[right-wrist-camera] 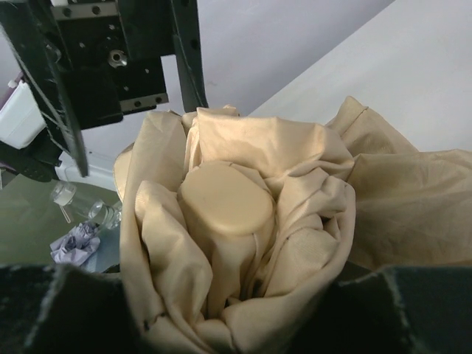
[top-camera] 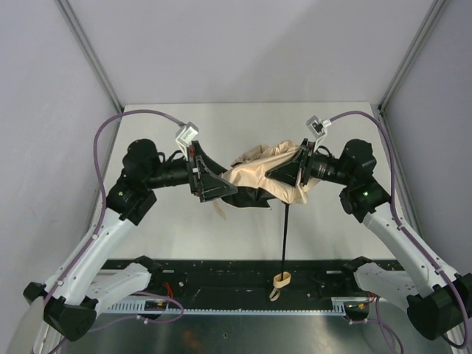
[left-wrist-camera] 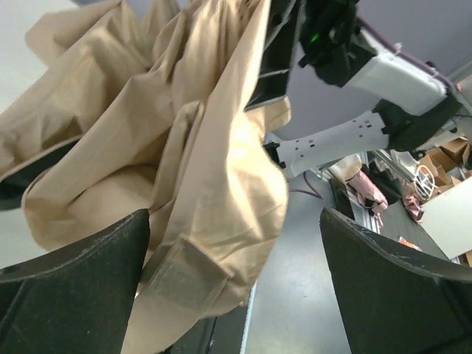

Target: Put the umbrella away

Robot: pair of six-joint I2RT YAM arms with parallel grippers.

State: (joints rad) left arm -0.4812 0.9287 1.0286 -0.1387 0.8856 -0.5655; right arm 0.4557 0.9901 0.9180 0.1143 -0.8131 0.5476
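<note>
A white table (top-camera: 166, 221) sits inside a plain grey-walled enclosure (top-camera: 243, 44), with a black rail (top-camera: 221, 271) along its near edge.

At the middle of the table is the umbrella (top-camera: 258, 173), its beige canopy crumpled into a loose, half-gathered bundle between the two arms. A thin black shaft (top-camera: 284, 232) runs from the bundle straight toward the near edge. It ends in a small tan handle (top-camera: 281, 279) over the rail, with a wrist loop (top-camera: 274, 295) trailing just past it.

The right gripper (top-camera: 289, 173) comes in from the right and is closed on the bundle. In its wrist view the fabric is bunched tightly between its dark fingers (right-wrist-camera: 63, 313), wrapped around a round tan cap (right-wrist-camera: 225, 198) at the centre.

The left gripper (top-camera: 217, 181) faces it from the other side with its jaws spread wide. Its wrist view shows the two fingers (left-wrist-camera: 74, 287) far apart. Loose folds of canopy hang in the gap, close against one finger, and nothing is pinched. The two grippers sit near each other, with only the fabric between them.
</note>
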